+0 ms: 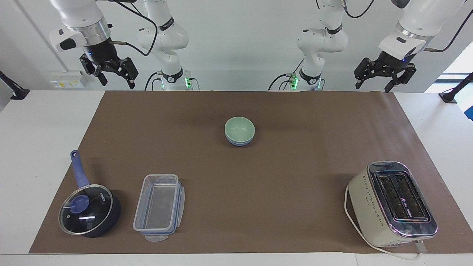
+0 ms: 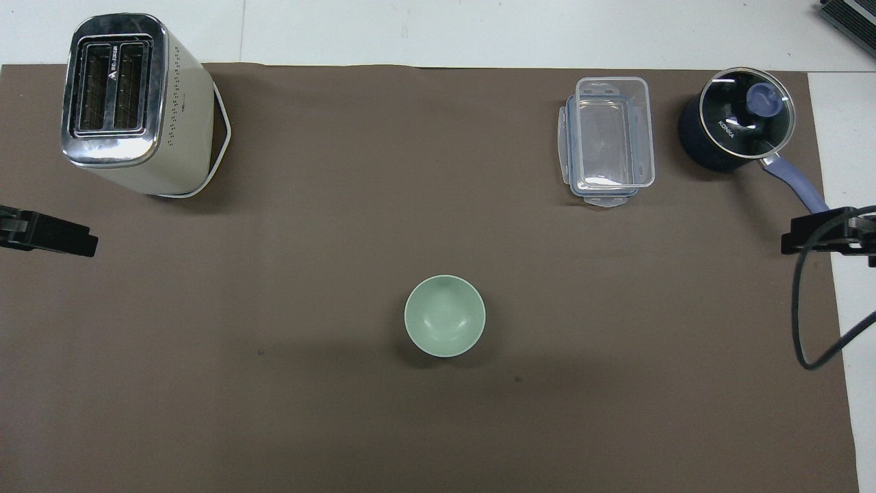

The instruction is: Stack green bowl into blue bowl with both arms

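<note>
Right gripper (image 1: 113, 78) raised over the table's edge at the right arm's end, fingers spread, holding nothing. Left gripper (image 1: 381, 81) raised at the left arm's end, likewise spread and empty. Green bowl (image 1: 240, 128) sits nested in blue bowl (image 1: 239, 142) mid-mat (image 1: 295, 166). Farther out: saucepan (image 1: 89, 210), clear container (image 1: 159, 207), toaster (image 1: 391, 203).

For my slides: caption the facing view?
Green bowl nested in blue bowl; left gripper and right gripper raised, open.
</note>
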